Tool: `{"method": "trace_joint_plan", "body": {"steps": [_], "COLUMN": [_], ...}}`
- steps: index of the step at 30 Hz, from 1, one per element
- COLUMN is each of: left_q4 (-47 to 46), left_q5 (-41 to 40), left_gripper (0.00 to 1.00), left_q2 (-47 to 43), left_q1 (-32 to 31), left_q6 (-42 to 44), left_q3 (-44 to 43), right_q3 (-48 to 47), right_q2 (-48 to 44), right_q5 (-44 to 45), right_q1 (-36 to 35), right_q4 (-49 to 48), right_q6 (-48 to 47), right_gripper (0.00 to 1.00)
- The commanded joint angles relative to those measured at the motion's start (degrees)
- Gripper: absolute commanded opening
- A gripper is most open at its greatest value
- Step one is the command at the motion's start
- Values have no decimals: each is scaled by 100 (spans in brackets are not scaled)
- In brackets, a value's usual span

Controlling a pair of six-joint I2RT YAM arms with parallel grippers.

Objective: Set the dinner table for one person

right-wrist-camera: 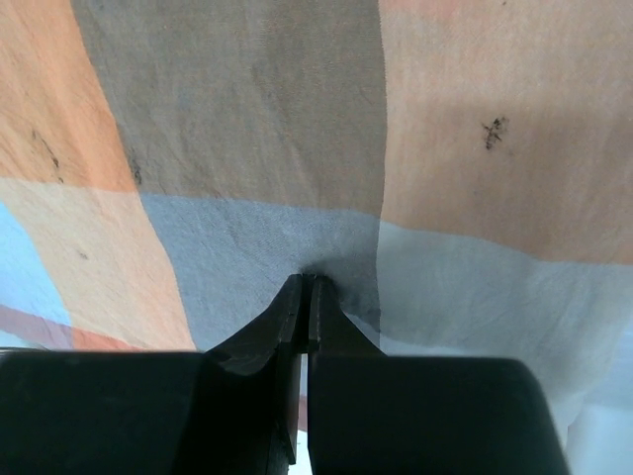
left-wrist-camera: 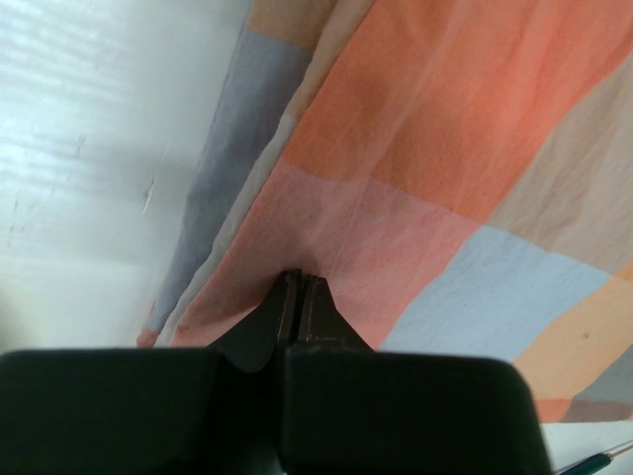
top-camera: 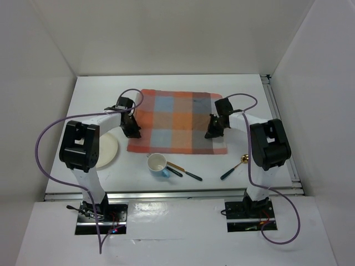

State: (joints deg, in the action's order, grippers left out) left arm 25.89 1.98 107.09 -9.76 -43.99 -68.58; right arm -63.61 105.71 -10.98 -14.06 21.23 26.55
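The white dinner table carries an orange-and-grey checked cloth mat at its middle. My left gripper is shut, pinching the mat near its front left corner; in the left wrist view the closed fingertips bite into a pink square of the mat, whose left edge is rucked above the table. My right gripper is shut, pinching the mat near its front right; in the right wrist view the tips gather puckered grey cloth.
A cream plate lies left of the mat, partly under my left arm. A white cup with a blue handle stands in front of the mat. Two dark-handled utensils lie beside it. A gold spoon lies at the front right.
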Motion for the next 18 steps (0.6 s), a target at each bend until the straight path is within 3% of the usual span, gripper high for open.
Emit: {"method": "trace_joint_plan", "body": {"steps": [1,11,12,13,14,15,16,17,18], "left_q4": [672,865,943,996,1101,1155,1155,1155,1216], "left_q5": [-532,-708,-768,-769,-769,-821,-822,-822,-822], "left_gripper": [0,0,6,14,26,32,39,53,53], "left_q2": [-12,-144,-197,-197,-197,-258,-311,-433,-495], "left_q1": [62,62,62,62,62,62,62,-8,-8], "left_q6": [39,241,241,328,390,391,443,513,514], "left_q3": [459,21,-59,-225,-383,-385,-437,-516,-516], "right_q3": [262,-212,-317,-527,-616,-687,-740,-740,-688], "right_q2": [-33,-744,-841,-946,-1182,-1315,-1455,-1770,-1921], "right_q5": [290,447,448,509,631,728,860,1070,1237], "right_q1": [-96,-96,-96,-96,-96,-96,-96,-96,-96], "right_q4": [461,899,978,1066,1206,1277,1330,1392,1453], "right_q6": [-27,26,26,26,26,26,26,26,122], "right_gripper": [0,1,4,9,25,25,45,54,62]}}
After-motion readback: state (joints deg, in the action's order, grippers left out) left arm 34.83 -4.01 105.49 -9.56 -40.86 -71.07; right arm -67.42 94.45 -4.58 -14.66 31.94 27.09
